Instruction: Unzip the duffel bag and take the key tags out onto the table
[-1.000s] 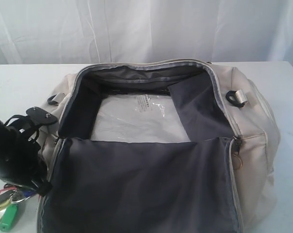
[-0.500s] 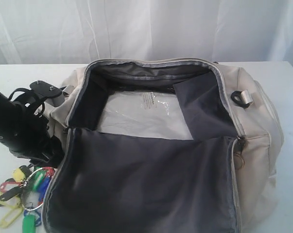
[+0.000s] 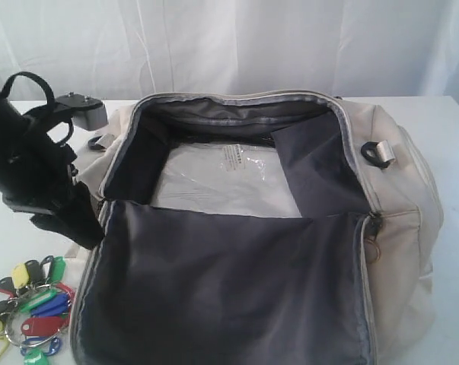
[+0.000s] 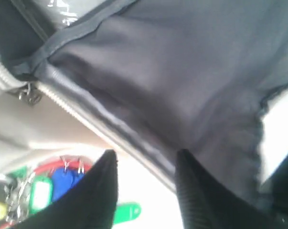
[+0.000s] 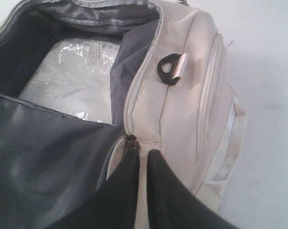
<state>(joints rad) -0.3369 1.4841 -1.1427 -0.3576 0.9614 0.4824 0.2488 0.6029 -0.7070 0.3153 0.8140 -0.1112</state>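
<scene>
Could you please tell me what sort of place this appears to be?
Probably a staged robot test station: a plain white table, a white curtain backdrop, and just a duffel bag with key tags beside it.

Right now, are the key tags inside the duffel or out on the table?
Out. The key tags lie on the table beside the unzipped duffel bag; the left gripper is open, holding nothing.

The left arm was black, with looped cables and a grey screwed bracket; the left gripper had 2 black fingers.
</scene>
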